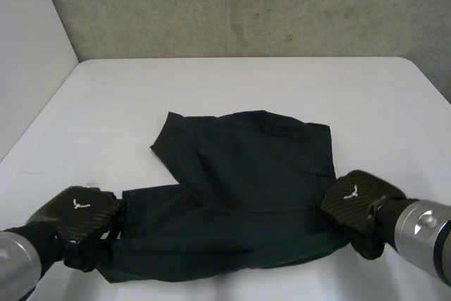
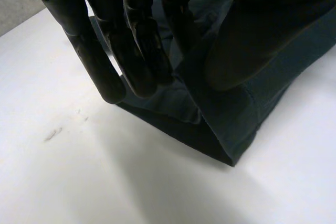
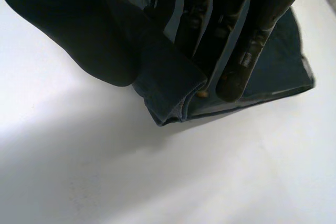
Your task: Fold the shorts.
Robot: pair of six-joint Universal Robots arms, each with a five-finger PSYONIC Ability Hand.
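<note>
Head view: dark shorts (image 1: 246, 181) lie spread on the white table (image 1: 211, 82), toward its near edge. The left hand (image 1: 74, 213) has the corner at 8 o'clock pinched between fingers and thumb, and the right hand (image 1: 359, 199) pinches the 4 o'clock corner likewise. The fabric looks light and floppy, so I'd guess the doubled hems give the best hold. It'll sag between the hands.

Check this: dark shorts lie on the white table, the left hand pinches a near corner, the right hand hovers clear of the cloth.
Wrong about the right hand: the right wrist view shows it pinching a corner of the shorts. The rest holds: shorts on the white table, left hand pinching a near corner.
</note>
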